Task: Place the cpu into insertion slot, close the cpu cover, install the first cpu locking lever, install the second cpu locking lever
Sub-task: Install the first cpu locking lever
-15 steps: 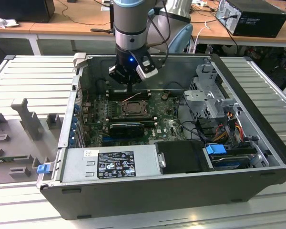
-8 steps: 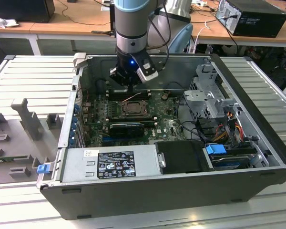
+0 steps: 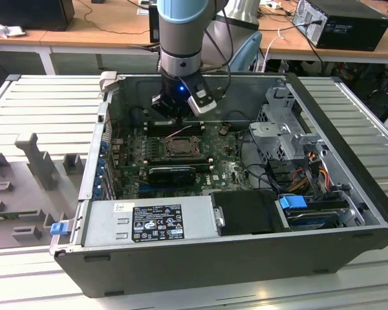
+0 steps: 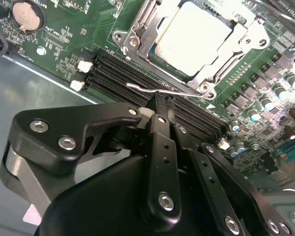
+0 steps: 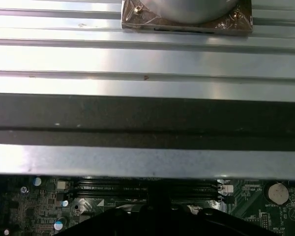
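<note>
- My end effector point(image 4: 157, 105) sits low inside the open computer case point(image 3: 349, 145). In the second wrist view its black fingers point(image 4: 160, 147) are drawn together, their tips empty beside a thin silver locking lever point(image 4: 152, 89).
- That lever lies just above the long black memory slots point(image 4: 123, 69), beside the socket's edge.
- Just past the lever, the cpu point(image 4: 196, 34) lies flat in the insertion slot point(image 4: 155, 46), its pale metallic face showing through the window of the cpu cover point(image 4: 221, 66), which is down over it.
- Green motherboard point(image 4: 64, 29) surrounds the socket; a round coin battery point(image 4: 27, 14) sits further off on it.
- In the exterior view, my end effector point(image 3: 179, 116) hangs just behind the insertion slot point(image 3: 180, 147), toward the case's rear wall.
- Nearer that camera lie a grey power supply point(image 3: 149, 219) and a blue-tabbed drive bay point(image 3: 294, 203).
- The case rests on a ribbed metal counter point(image 3: 45, 103).
</note>
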`<act>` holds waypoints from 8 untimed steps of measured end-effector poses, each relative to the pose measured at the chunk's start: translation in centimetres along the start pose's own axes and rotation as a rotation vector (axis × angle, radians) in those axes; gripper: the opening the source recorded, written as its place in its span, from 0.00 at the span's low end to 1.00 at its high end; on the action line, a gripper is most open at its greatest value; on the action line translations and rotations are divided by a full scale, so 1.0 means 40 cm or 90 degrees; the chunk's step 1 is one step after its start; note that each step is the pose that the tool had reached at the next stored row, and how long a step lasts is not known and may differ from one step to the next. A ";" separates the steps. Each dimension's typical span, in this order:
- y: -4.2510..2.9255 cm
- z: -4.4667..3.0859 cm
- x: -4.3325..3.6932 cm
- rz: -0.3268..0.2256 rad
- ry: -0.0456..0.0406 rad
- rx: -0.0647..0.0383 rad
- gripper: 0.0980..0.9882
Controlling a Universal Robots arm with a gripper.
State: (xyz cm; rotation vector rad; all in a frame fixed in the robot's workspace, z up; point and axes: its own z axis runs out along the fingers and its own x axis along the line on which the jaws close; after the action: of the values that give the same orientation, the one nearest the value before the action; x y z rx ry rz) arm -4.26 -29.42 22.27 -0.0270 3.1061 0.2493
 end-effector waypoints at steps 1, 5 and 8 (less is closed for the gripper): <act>0.000 0.000 0.000 0.000 0.0001 0.002 0.01; -0.001 0.003 -0.011 0.000 0.0000 0.003 0.01; -0.002 0.012 -0.027 0.000 0.0001 0.004 0.01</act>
State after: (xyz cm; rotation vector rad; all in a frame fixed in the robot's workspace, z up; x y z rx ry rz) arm -3.17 -29.42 21.82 -0.0270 3.1069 0.2393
